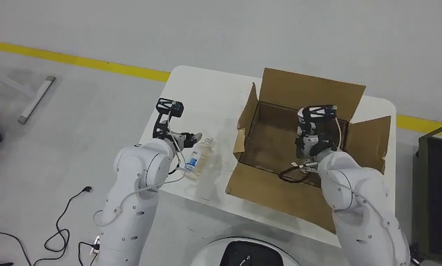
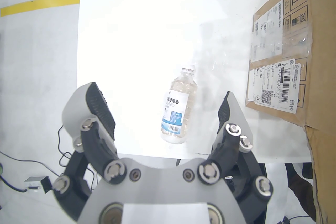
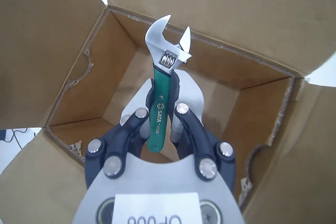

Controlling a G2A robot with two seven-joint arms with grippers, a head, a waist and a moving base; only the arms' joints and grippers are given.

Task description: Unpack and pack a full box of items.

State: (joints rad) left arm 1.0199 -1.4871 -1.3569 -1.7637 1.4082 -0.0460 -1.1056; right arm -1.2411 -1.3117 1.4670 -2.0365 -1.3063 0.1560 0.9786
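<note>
An open cardboard box (image 1: 262, 173) (image 3: 249, 83) (image 2: 291, 57) stands on the white table (image 1: 207, 93) (image 2: 147, 12), flaps spread. Over the box, my right gripper (image 3: 163, 89) (image 1: 311, 131) is shut on the green handle of an adjustable wrench (image 3: 164, 72), whose steel head points forward. A clear bottle (image 1: 197, 157) (image 2: 179, 107) with a white and blue label lies on its side on the table beside the box. My left gripper (image 2: 162, 104) (image 1: 181, 138) hovers above the bottle, open, fingers on either side of it and apart from it.
A yellow floor line (image 1: 83, 61) (image 2: 39, 3) runs behind the table. Cables (image 1: 65, 231) lie on the floor by the table's near corner. The table's rounded near edge (image 2: 168, 155) lies close to the bottle's base. A dark cabinet (image 1: 429, 190) stands at the right side.
</note>
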